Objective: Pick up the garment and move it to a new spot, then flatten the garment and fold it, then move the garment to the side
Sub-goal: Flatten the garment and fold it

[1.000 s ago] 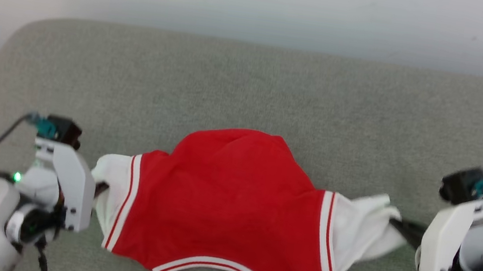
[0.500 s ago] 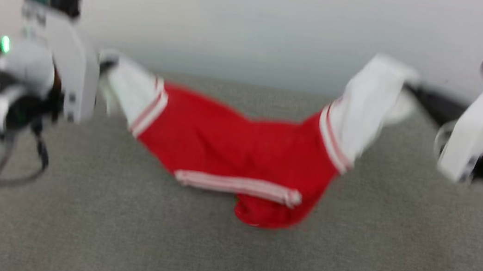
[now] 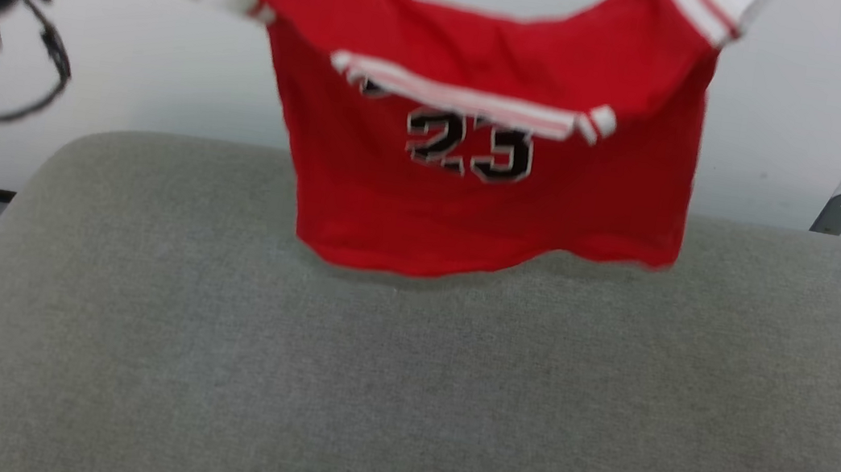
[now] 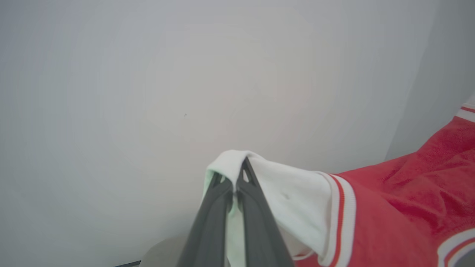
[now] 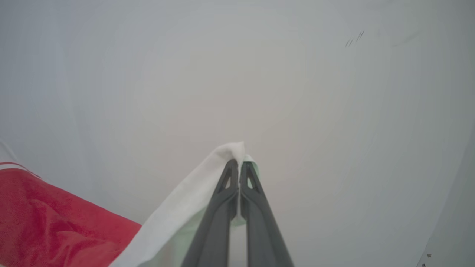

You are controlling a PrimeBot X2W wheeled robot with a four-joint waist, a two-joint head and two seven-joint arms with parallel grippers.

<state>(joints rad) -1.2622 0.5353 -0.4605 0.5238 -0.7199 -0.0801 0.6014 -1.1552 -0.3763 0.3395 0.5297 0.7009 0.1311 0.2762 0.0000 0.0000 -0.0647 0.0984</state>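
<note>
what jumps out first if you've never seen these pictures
A red shirt with a black 23 hangs spread across the top middle of the head view, above the grey surface. The left gripper and right gripper each pinch a white sleeve end, shut.

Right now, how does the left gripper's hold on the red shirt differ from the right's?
The left gripper has white sleeve cloth draped over its jaws' tips, striped trim close by; the right gripper has cloth poking up past its tips, trim far off. The red shirt trails right in the left wrist view, lower left in the right wrist view. Both are shut on a white sleeve end.
</note>
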